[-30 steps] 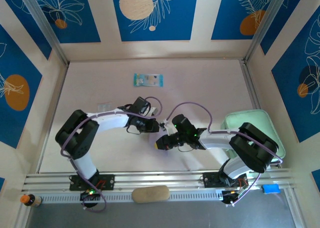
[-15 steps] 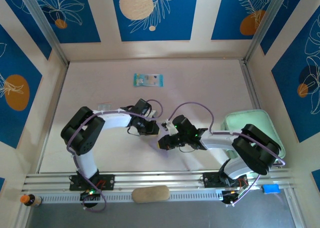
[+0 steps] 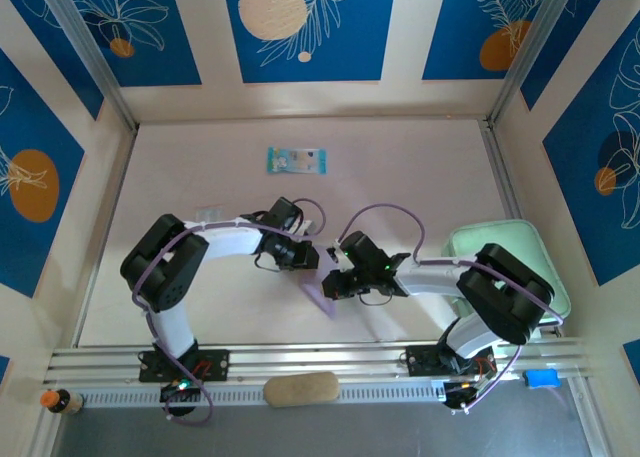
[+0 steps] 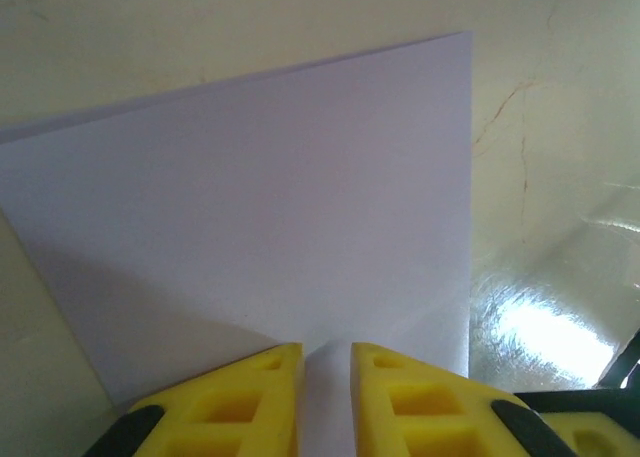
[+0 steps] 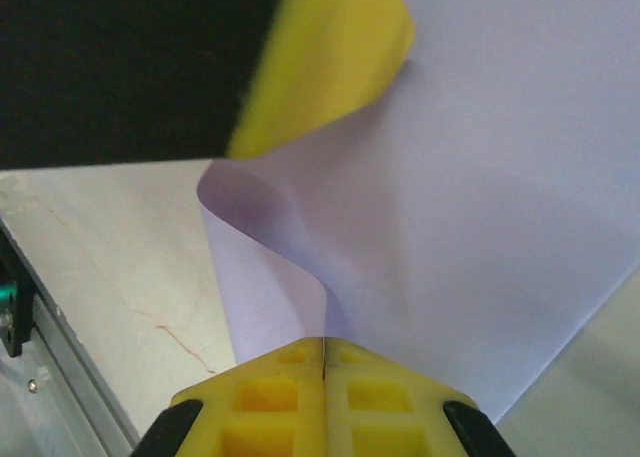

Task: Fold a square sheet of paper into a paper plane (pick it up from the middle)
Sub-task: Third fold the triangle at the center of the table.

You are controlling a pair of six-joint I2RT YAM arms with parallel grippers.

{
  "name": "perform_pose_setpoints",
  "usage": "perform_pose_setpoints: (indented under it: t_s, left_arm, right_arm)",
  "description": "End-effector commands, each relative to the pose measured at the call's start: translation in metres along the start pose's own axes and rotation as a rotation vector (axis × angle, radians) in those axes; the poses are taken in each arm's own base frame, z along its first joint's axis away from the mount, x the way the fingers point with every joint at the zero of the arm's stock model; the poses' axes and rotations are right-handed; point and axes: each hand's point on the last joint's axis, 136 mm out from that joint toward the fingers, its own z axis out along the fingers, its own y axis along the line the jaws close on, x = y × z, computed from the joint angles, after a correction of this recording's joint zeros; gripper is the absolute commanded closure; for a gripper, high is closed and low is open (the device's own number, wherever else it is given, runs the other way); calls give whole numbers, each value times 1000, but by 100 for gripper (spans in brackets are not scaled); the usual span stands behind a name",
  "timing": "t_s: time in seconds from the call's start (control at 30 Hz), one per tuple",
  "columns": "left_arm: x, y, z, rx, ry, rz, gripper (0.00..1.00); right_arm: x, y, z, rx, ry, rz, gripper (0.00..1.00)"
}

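Lilac sheet of paper (image 3: pixel 320 299) at the centre of the top view, just below where both arms meet, right gripper (image 5: pixel 324 345) pressed closed on a curled edge at lower frame, left gripper (image 4: pixel 326 355) narrowly parted with paper showing in the gap, blue-green packet (image 3: pixel 297 160) upper middle.

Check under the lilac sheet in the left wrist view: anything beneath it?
Past the top and right edges of the square sheet of paper, pale tabletop shows. The patch directly beneath the sheet is covered, so it cannot be checked.
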Motion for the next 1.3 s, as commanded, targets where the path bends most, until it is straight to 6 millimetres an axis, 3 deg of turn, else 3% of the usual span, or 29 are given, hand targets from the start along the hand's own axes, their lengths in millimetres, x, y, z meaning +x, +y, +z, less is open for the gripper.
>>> perform_pose_setpoints:
  t_s: [0.0,0.13,0.33,0.57,1.0,1.27]
  left_arm:
    - [-14,-10,-16,-10,-40,40,80]
    - [-17,-7,-11,-28,-27,46,80]
    - [-2,14,9,-57,31,3,83]
    - [8,27,17,-79,62,-20,86]
    - [9,26,16,-77,64,-22,87]
    - [9,25,14,-77,61,-19,87]
  right_arm:
    - [-3,2,3,13,7,-9,100]
    - [-2,3,3,10,10,-12,100]
    - [-3,3,1,8,3,-16,100]
    - [-7,5,-1,10,-12,-22,100]
    - [-22,-1,-4,84,-30,-46,100]
    - [-14,-2,-2,109,3,-50,100]
